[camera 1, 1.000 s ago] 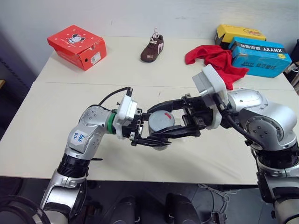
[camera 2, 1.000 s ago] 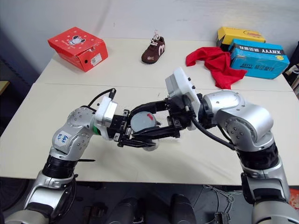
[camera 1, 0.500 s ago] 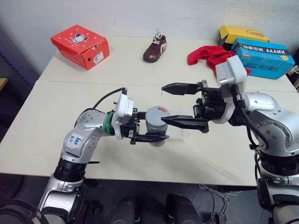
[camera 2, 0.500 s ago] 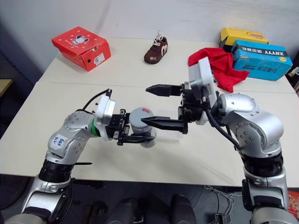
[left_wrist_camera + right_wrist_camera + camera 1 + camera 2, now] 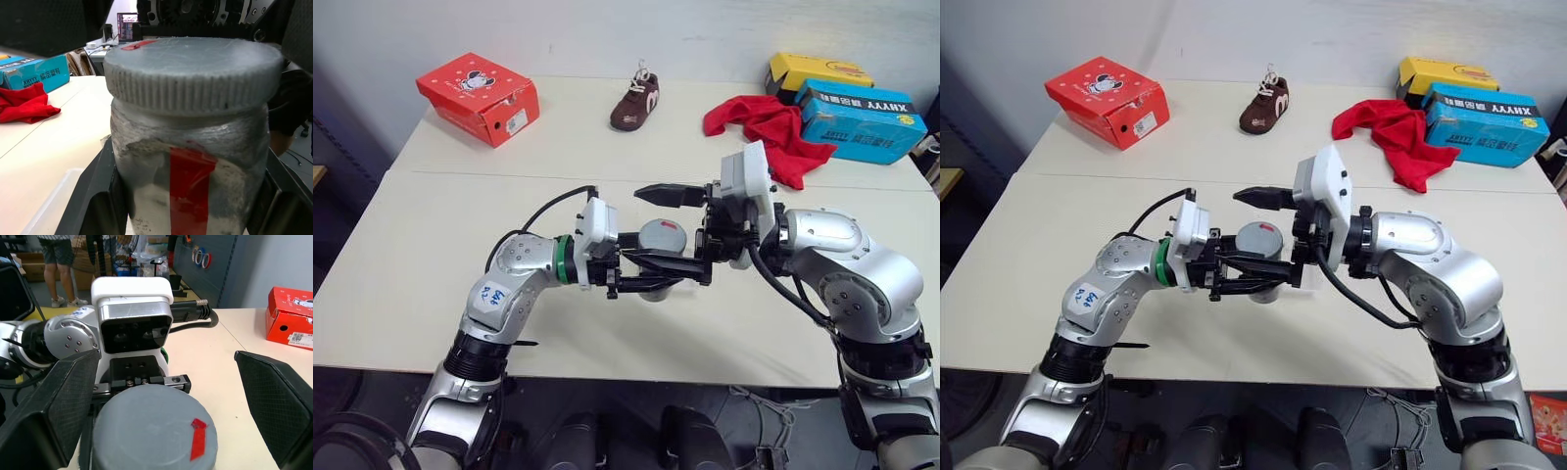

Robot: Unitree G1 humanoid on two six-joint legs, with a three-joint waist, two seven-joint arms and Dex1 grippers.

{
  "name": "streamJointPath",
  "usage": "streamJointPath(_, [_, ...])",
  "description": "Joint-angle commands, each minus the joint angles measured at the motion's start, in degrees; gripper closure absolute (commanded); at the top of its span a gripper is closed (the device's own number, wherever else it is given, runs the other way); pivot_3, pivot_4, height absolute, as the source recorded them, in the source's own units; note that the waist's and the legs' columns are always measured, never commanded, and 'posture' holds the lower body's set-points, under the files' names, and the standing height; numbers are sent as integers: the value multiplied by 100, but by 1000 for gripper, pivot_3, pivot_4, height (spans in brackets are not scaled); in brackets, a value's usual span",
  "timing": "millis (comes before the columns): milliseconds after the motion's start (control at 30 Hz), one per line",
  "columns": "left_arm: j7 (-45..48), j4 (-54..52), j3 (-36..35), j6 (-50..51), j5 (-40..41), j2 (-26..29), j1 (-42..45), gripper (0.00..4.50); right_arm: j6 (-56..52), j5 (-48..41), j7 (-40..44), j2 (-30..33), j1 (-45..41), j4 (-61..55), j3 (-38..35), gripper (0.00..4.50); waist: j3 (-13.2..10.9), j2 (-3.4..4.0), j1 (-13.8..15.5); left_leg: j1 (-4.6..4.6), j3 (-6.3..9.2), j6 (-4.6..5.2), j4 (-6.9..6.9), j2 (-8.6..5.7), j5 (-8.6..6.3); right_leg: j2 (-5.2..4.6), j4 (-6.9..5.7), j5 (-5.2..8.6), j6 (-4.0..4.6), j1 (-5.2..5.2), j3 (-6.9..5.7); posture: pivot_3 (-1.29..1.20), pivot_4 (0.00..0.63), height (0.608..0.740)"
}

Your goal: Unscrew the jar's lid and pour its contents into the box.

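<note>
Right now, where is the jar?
In the left eye view the jar is at table centre, held above the tabletop in the shut left pincer, its lid between the open right pincer's fingers.

A big pale table [image 5: 431, 245] stood under the pincers, made of two tops pushed together, with a thin seam running across just behind them. A plain light wall [image 5: 607, 29] rose at the far edge of the table. Far behind the left pincer sat a red shoe box [image 5: 478, 96]. A little brown shoe [image 5: 634, 98] stood at the back, between the two pincers. Behind the right pincer lay a red cloth [image 5: 762, 122], touching a blue box [image 5: 860, 117] with a yellow box [image 5: 818, 70] behind it. The floor [image 5: 342, 220] beside the table was dark. Past the left pincer's side of the room, a person [image 5: 57, 254] in shorts stood near shelves.
</note>
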State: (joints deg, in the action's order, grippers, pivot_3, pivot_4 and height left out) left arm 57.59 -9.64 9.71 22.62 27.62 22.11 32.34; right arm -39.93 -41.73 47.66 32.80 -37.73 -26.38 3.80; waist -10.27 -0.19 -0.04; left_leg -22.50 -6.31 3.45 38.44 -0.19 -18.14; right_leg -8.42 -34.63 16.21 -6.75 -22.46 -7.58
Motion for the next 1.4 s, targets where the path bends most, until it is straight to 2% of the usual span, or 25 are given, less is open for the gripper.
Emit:
streamJointPath(33, [7,-106,13,-47,-32,5,42,2156,149,90,-86,-75,-99,-60,-66,11,0,0,6,0,0,0,0,0,0,0,0,0,0,0,0,0,150,740])
streamJointPath(233, [61,-164,27,-114,-69,35,-34,2156,122,131,-90,-134,-54,-26,-83,11,0,0,-1,0,1,0,0,0,0,0,0,0,0,0,-1,0,150,740])
streamJointPath(667, [67,-10,-96,-315,-53,42,3,2156,168,79,155,173,315,194,-429,11,0,0,2,0,1,1,0,0,1,0,0,0,0,1,-1,0,150,740])
streamJointPath(1400, [65,45,-151,-378,-90,115,-36,2156,-6,-764,285,540,939,-47,-1246,11,0,-1,13,0,3,2,0,0,1,-4,2,0,0,2,-1,0,150,740])
